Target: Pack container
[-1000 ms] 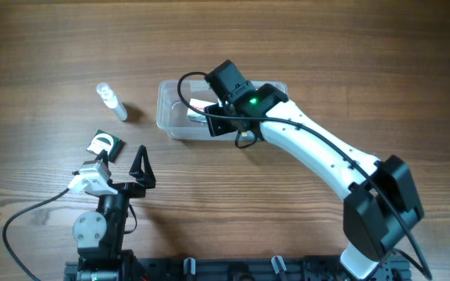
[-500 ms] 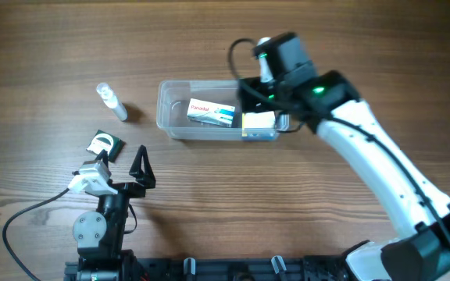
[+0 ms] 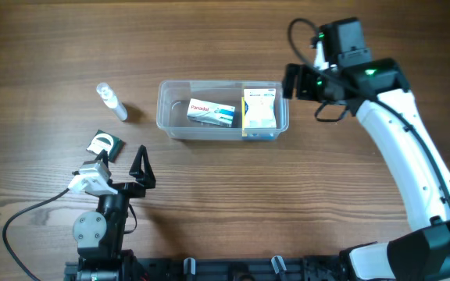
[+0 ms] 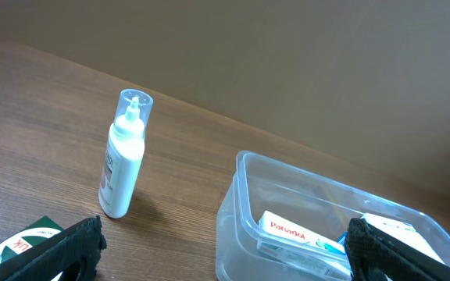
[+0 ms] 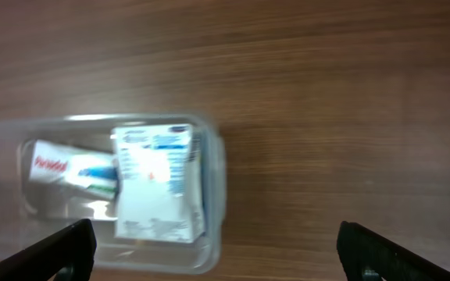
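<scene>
The clear container (image 3: 163, 109) stands mid-table and holds a red-lettered Panadol box (image 3: 212, 113) and a white-and-blue box (image 3: 259, 109) at its right end. My right gripper (image 3: 295, 81) hangs open and empty just right of the tub's right end. The right wrist view shows the container (image 5: 216, 179) and white-and-blue box (image 5: 155, 183) below, my gripper (image 5: 217, 254) wide open. My left gripper (image 3: 120, 161) is open and empty at the front left, facing the container (image 4: 239, 195); in the left wrist view its jaws (image 4: 217, 254) stand wide apart.
A small clear-capped white bottle (image 3: 112, 102) stands left of the container and shows in the left wrist view as well, bottle (image 4: 122, 168). A green-and-white box (image 3: 102, 145) lies by my left gripper's left finger. Bare wooden table surrounds these.
My right gripper let go of the white-and-blue box in the container's right end, opened wide and moved away to the right. The left arm has not moved.
</scene>
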Tool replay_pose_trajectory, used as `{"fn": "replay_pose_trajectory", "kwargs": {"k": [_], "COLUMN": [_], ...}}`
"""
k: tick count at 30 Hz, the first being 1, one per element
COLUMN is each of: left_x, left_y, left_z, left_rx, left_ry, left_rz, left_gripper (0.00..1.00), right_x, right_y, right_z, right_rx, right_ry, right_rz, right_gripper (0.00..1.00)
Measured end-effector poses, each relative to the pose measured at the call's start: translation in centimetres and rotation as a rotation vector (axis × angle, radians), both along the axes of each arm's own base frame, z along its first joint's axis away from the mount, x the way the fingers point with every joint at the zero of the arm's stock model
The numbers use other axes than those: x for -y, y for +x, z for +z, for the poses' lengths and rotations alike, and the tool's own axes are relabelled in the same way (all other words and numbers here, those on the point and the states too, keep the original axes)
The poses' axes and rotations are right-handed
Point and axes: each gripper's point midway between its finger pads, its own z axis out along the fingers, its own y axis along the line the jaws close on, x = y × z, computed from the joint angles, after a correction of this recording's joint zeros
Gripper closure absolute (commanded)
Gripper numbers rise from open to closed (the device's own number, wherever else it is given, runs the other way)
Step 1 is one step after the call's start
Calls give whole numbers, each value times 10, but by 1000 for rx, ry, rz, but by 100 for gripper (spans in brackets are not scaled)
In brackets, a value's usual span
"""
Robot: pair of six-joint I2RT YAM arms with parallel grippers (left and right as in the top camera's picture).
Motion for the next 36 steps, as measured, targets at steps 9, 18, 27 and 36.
{"fn": "replay_pose_trajectory", "kwargs": {"k": [9, 18, 27, 36], "left_x": [-7, -8, -2, 0], "left_y": [0, 0, 0, -3], "left_z": [0, 0, 0, 18], "left_rx": [-2, -1, 1, -135], "left_ry": [3, 3, 1, -5], "left_rz": [41, 45, 14, 0], "left_gripper": [0, 0, 0, 0], "right_x": [48, 82, 85, 85], "right_y": [4, 5, 4, 4], "right_z": [-3, -3, -3, -4], "right_rx": [-28, -38, -43, -44], "right_ry": [20, 55, 66, 68], "right_rz": [-166, -315, -344, -348], "right_gripper": [0, 0, 0, 0]}}
